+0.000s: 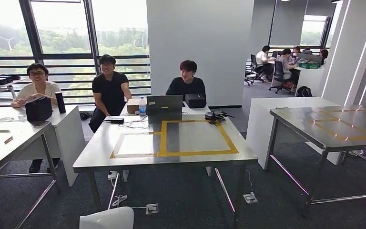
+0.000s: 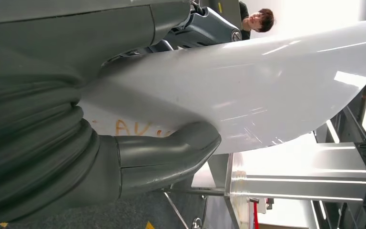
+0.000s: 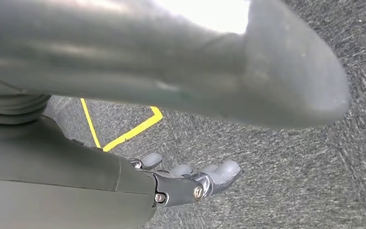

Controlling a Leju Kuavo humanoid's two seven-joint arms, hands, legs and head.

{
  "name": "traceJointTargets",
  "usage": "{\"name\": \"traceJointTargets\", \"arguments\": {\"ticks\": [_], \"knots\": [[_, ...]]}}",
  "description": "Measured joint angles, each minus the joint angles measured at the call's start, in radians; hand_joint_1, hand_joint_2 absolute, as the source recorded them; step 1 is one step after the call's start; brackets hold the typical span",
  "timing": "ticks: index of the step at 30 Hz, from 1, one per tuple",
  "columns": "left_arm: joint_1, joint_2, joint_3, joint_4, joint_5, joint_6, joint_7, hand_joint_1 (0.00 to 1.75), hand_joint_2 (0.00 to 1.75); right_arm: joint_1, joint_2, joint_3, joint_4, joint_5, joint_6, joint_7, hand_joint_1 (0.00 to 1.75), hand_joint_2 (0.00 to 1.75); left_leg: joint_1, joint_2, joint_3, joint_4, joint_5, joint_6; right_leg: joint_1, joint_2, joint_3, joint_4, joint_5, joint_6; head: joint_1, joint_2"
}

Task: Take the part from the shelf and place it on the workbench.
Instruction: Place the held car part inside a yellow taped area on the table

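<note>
Bench (image 1: pixel 100 155) straight ahead, steel top with a yellow taped square (image 1: pixel 198 138), three people seated behind it. White part (image 2: pixel 267 90) held low in front of the near bench edge, not on the bench. Left robot hand (image 2: pixel 124 143) grips the part, thumb pressed on its face. Right robot hand (image 3: pixel 190 183) holds nothing, fingers apart, over grey carpet.
</note>
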Motion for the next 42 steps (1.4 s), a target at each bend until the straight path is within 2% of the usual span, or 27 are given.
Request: {"name": "traceJointTargets", "arguments": {"ticks": [20,42], "knots": [[0.052,-0.002,0.003,-0.007,0.012,0.006,-0.033,1.75,1.75,0.002,-0.004,-0.002,0.0,0.028,0.0,-0.002,0.0,0.0,0.001,0.0,0.0,0.0,0.0,0.001,0.002,0.0,-0.001,0.0,0.0,0.002,0.0,0.0],[0.05,-0.003,0.003,-0.007,0.027,0.015,-0.034,1.75,1.75,0.007,-0.014,-0.002,0.0,0.028,0.001,-0.014,0.0,0.0,0.001,0.0,0.0,0.0,0.0,0.001,0.002,0.0,-0.001,0.001,0.0,0.002,0.0,0.0]]}}
